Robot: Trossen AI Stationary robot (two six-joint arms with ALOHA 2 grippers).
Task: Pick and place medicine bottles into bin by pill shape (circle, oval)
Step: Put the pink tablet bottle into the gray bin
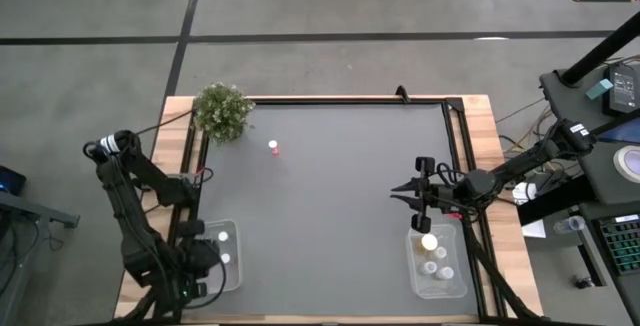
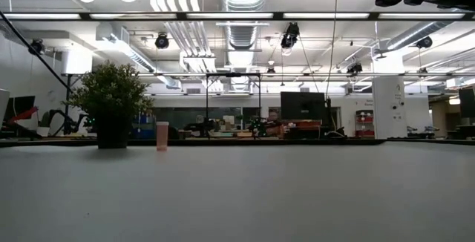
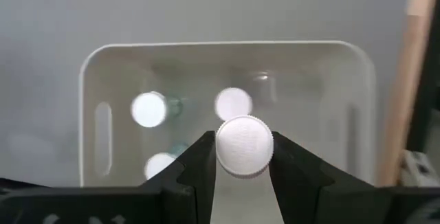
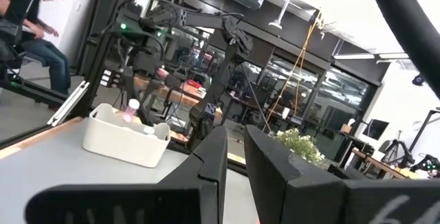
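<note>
My left gripper (image 3: 244,176) is shut on a white-capped medicine bottle (image 3: 244,146) over the white left bin (image 3: 93,80), which holds three more white-capped bottles (image 3: 150,108). From afar the held bottle looks pinkish in the right wrist view (image 4: 132,107). One pinkish bottle (image 1: 272,147) stands upright on the dark mat, right of the green plant (image 1: 222,111); it also shows in the low view (image 2: 162,135). My right gripper (image 1: 405,193) hovers shut and empty just beyond the right bin (image 1: 437,284), which holds several bottles (image 1: 429,242). My left gripper pinches the bottle between its two fingers (image 3: 196,165), at the opposite sides of the round white cap (image 3: 227,157). The fingers come from above, pointing down. The bottle stands upright, cap up, over the inside of the left bin.
The potted plant stands at the mat's far left corner, also in the low view (image 2: 111,112). Wooden table edges (image 1: 470,116) frame the dark mat, whose middle (image 1: 330,216) is bare. A person (image 4: 27,18) sits beyond the table on the left arm's side.
</note>
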